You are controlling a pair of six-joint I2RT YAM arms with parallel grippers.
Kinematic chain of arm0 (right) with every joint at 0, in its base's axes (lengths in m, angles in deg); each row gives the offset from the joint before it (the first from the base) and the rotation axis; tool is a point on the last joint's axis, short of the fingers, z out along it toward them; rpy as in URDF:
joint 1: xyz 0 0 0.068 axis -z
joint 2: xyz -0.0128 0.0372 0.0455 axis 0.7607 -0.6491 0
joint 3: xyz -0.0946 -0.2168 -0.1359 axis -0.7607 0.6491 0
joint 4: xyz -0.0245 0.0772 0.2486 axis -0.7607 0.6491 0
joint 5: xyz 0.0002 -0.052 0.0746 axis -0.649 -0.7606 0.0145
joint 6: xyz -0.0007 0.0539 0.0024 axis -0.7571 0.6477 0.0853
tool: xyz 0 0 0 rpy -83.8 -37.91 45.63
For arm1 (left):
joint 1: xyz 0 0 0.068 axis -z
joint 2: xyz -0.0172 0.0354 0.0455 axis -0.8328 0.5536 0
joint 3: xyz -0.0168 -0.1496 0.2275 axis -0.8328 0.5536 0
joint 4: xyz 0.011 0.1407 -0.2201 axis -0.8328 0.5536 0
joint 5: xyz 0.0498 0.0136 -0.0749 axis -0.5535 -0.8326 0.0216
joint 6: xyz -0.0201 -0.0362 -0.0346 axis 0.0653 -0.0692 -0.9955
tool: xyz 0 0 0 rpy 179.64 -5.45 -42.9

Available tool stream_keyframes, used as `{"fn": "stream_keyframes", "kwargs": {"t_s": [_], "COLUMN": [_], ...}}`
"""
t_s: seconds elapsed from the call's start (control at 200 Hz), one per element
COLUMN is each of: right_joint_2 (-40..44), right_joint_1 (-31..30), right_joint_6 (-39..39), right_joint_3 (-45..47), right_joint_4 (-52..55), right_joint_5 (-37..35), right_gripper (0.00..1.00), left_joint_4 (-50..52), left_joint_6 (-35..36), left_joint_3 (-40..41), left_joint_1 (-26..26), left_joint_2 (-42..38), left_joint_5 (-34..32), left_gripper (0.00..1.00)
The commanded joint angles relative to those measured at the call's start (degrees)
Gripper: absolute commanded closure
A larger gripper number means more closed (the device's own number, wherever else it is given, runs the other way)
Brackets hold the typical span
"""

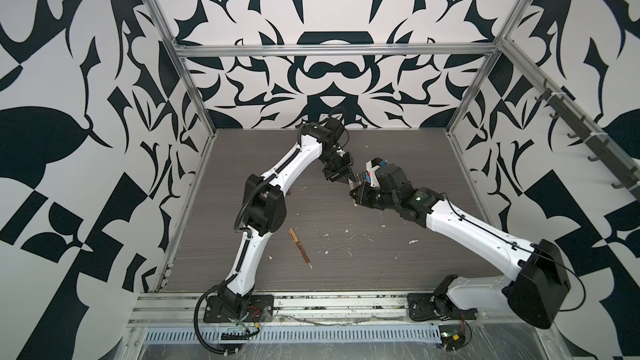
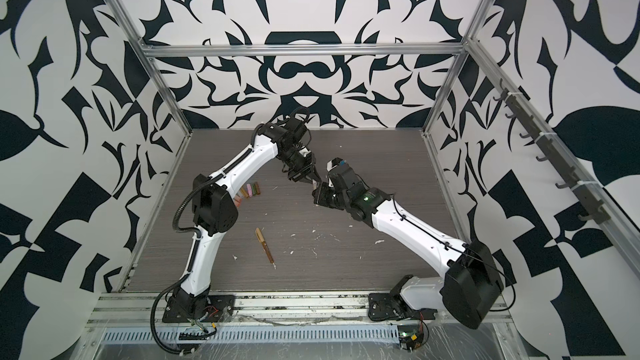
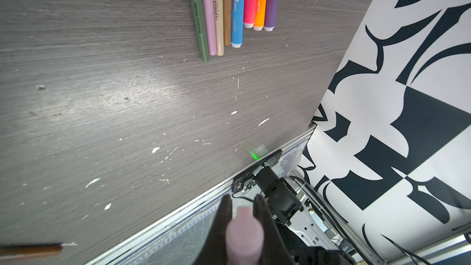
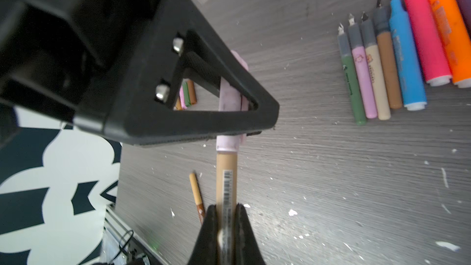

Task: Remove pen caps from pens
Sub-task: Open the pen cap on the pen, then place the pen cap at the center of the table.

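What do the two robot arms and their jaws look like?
The left arm and right arm have white shells and black joint housings. A black ribbed conduit loops beside the left arm; a thin black wire follows the right arm. The jaws are black and tapered.

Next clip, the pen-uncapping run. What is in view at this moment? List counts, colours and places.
uncapped pens: eight; green, pink, tan, brown, blue, red-pink, orange, purple; side by side in a row on the table.
held pen: one; tan barrel; off the table, between the two grippers.
pink cap: one; pale pink; on the held pen's end.
lone pen: one; tan and brown; lying alone towards the table's front.
loose caps: at least five; tan, pink, olive, brown, salmon; clustered by the left arm's elbow, partly hidden.
white flecks: many; white; scattered on the table.
table: one; grey wood-grain.
left gripper: shut on the pink cap.
right gripper: shut on the held pen.
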Motion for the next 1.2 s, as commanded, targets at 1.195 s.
{"fn": "stream_keyframes", "kwargs": {"t_s": [1.195], "right_joint_2": [8.2], "right_joint_1": [-10.4], "right_joint_6": [7.1], "right_joint_3": [6.8], "right_joint_4": [15.5], "right_joint_5": [5.3], "right_gripper": [1.00], "left_joint_4": [0.7], "left_joint_6": [18.8], "left_joint_3": [14.9], "left_joint_1": [-19.8], "left_joint_2": [-2.7], "left_joint_5": [-28.2], "left_gripper": [1.00]}}
